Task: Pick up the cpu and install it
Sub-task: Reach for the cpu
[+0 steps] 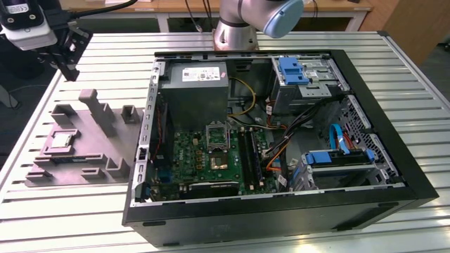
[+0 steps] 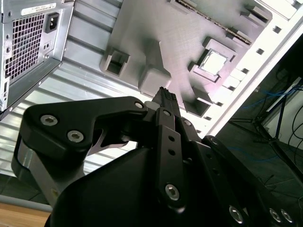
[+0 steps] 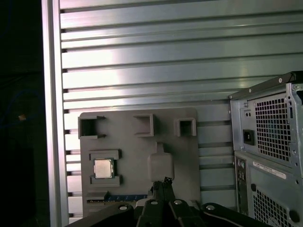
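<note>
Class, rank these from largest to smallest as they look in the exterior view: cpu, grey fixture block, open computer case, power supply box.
1. computer case
2. grey fixture block
3. power supply box
4. cpu

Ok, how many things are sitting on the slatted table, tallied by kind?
cpu: 1
grey holder block: 1
open computer case: 1
Total: 3

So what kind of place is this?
Likely a robot lab or workshop: a robot arm stands at a slatted metal table, with an opened computer case and a grey holder carrying the cpu.
</note>
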Robot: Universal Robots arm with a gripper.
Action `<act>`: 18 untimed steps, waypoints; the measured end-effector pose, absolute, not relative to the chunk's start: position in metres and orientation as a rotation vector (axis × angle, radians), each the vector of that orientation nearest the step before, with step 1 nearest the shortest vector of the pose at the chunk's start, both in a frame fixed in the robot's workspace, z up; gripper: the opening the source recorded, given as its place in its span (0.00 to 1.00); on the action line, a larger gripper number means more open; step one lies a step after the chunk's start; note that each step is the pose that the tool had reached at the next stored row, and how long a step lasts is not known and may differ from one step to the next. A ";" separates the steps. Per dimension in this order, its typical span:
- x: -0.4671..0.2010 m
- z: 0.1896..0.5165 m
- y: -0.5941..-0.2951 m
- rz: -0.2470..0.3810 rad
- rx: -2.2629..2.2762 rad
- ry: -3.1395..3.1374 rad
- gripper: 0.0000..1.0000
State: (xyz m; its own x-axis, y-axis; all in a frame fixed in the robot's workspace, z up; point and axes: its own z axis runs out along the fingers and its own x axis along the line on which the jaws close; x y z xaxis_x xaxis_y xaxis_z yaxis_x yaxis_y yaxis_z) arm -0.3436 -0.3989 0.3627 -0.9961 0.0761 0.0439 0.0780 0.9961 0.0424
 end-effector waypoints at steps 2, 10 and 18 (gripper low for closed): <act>-0.344 0.362 -0.399 -0.068 -0.120 -3.096 0.11; -0.347 0.362 -0.399 -0.068 -0.120 -3.096 0.11; -0.351 0.362 -0.399 -0.068 -0.120 -3.096 0.11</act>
State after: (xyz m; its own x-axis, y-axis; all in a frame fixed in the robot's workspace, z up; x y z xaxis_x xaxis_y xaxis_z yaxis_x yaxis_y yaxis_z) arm -0.3512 -0.3989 0.3616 -0.9961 0.0762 0.0439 0.0780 0.9961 0.0424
